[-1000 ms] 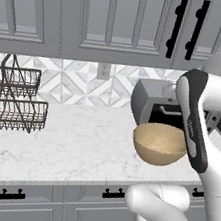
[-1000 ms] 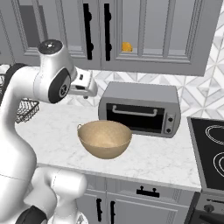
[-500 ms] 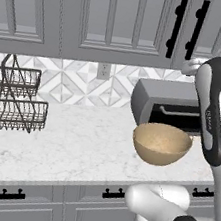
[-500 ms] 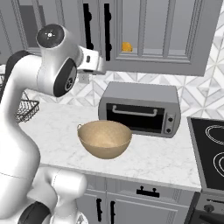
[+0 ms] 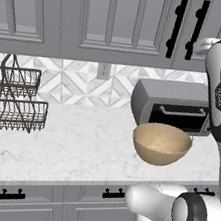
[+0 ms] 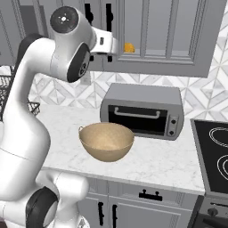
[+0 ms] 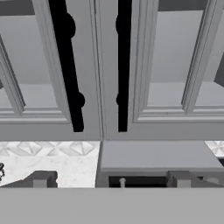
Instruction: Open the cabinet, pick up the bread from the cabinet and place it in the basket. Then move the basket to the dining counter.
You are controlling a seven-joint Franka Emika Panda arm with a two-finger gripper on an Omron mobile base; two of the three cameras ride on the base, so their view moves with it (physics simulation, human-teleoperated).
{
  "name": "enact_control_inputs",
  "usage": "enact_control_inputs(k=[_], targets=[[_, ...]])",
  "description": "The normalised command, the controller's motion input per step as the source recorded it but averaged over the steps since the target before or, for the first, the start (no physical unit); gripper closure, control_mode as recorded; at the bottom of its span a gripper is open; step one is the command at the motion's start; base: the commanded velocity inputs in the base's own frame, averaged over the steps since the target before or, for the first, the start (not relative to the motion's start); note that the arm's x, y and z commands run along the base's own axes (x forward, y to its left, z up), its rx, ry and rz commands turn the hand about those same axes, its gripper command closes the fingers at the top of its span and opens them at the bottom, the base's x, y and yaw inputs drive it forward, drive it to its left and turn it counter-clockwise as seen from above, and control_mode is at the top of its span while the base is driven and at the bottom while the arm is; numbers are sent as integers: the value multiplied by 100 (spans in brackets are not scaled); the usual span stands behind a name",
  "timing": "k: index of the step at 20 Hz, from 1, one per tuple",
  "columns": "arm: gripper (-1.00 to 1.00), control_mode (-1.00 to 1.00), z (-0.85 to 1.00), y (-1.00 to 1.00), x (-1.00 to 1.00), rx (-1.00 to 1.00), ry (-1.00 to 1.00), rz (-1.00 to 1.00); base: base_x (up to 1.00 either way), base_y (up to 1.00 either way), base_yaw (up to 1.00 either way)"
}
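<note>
The cabinet [image 5: 111, 21] is the biggest thing: grey doors with recessed panels fill the wall above the marble counter [image 5: 71, 147]. Its two doors that meet above the toaster oven are shut, and their two long black handles [image 7: 70, 65] hang side by side, close to the seam. In the right base view the next door, to the right of these handles, looks see-through or open; I cannot tell which.

Under the cabinet, the grey toaster oven [image 6: 142, 111] stands on the counter against the patterned tile wall. Far to the left of the toaster oven, also on the counter, stands a black two-tier wire rack [image 5: 13, 99]. To the right of the toaster oven a black stove top [image 6: 216, 156] begins.

The basket [image 6: 107, 141], tan and round, sits on the counter just in front of the toaster oven, a little toward its left end. The inside of the basket is bare.

The gripper [image 7: 111, 179] is raised above the toaster oven, in front of the two handles but apart from them. Its two dark fingertips [image 7: 40, 179] stand wide apart, with nothing between them.

The bread [image 6: 129, 47], a small orange-yellow lump, lies inside the cabinet on the bottom shelf, above the toaster oven and just right of the robot's hand.
</note>
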Motion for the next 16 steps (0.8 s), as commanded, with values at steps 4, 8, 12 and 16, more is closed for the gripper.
enact_control_inputs(k=[4,8,12,16], targets=[[-100,-100,17,-13,50,0,-5,0,0,0,0],[-100,-100,1,-12,57,0,0,0,0,0,0],[-100,-100,0,-5,63,0,0,0,0,0,0],[-100,-100,0,0,66,0,0,0,0,0,0]])
